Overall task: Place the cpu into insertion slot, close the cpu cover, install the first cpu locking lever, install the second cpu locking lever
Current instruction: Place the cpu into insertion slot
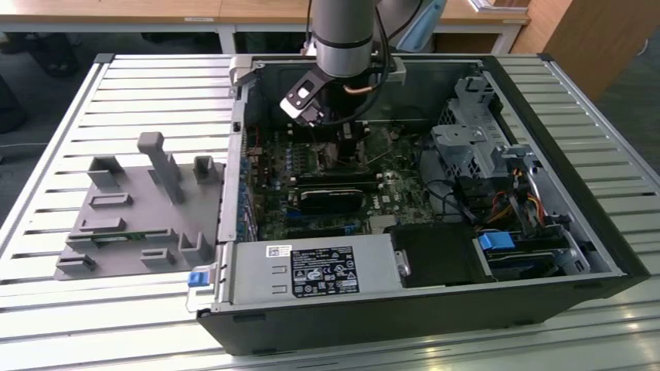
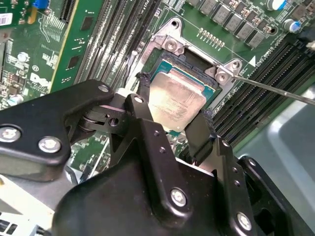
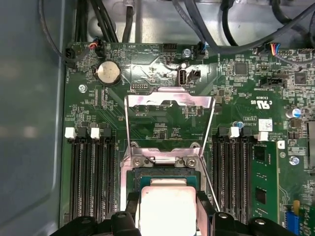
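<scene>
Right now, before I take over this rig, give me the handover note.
Claw: shut on the cpu, gripping two opposite edges.
Cpu: at the insertion slot; whether it is fully seated, I cannot tell.
Cpu cover: swung open, off the slot.
Done: cpu brought to the slot.
Left: release it, close the cover, install both locking levers.

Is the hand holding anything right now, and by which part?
The hand grips the cpu by two opposite edges, right over the insertion slot.
</scene>
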Robot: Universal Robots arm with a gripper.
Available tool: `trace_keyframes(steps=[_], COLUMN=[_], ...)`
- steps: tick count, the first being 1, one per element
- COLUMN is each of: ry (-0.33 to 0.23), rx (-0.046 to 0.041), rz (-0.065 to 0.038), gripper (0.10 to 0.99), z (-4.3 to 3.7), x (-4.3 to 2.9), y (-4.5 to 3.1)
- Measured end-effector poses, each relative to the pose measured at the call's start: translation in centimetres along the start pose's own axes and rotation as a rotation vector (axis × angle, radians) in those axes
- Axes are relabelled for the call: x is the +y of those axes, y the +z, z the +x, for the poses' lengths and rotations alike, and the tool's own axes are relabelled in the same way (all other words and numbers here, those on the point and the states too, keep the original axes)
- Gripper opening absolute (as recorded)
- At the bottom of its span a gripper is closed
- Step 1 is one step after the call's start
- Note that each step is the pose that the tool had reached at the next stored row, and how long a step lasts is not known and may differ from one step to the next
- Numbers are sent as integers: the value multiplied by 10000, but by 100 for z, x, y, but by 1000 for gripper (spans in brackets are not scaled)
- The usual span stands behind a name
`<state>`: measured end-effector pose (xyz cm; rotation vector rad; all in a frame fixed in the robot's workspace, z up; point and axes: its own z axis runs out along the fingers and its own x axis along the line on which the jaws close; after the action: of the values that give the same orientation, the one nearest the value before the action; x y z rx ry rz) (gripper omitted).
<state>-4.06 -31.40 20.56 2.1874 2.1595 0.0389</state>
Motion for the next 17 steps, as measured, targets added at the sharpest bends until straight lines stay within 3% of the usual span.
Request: trace_keyframes(steps=[17], ry=[14], rx=[-4], rz=[13], gripper=[537], z=[29], x=[-7], y=[106])
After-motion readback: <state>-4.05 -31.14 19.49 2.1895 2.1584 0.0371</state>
